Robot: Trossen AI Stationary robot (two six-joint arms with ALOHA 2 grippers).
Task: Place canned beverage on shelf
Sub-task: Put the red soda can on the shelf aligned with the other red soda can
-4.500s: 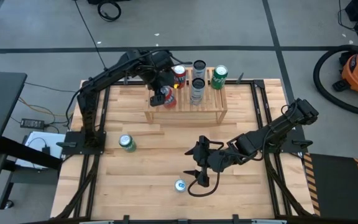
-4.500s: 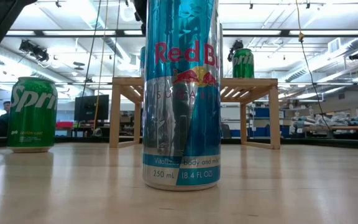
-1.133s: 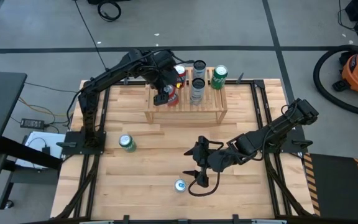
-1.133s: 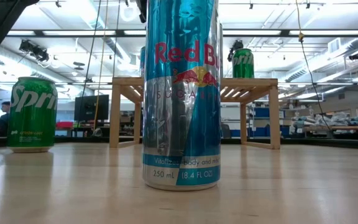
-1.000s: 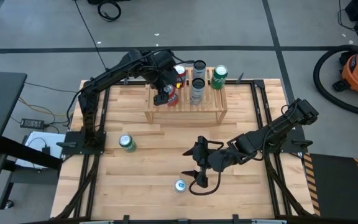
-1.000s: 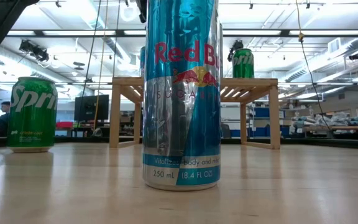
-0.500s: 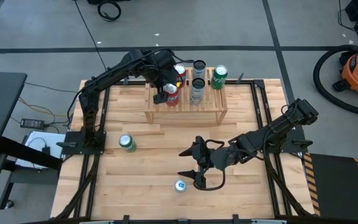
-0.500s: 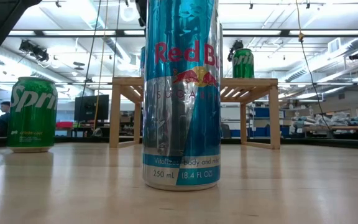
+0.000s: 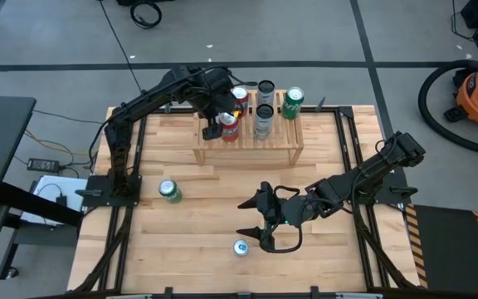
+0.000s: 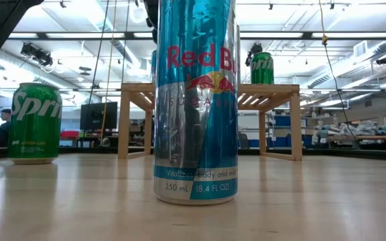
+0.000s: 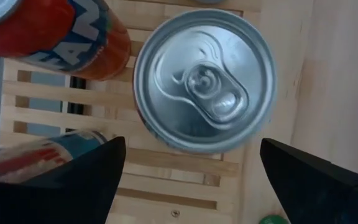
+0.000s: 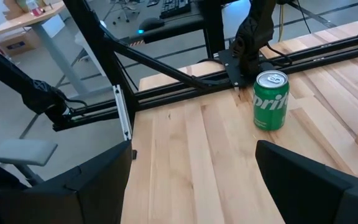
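Left gripper (image 9: pixel 216 126) hovers spread over a silver-topped red can (image 11: pixel 204 81) standing on the light slatted-wood shelf (image 9: pixel 247 146) at the table's far edge. Right gripper (image 9: pixel 253 223), fingers wide, flanks the slim blue-silver can (image 9: pixel 240 247) near the front edge. A careless sweep could tip that tall can.

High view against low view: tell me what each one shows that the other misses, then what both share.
Only the high view shows both arms: the left gripper open above a red can on the light slatted-wood shelf, the right gripper open beside the blue-and-silver slim can, and the shelf's silver cans.

Only the low view shows the slim can's Red Bull label and the room behind.

Both show the shelf, its green Sprite can, and the loose green Sprite can.
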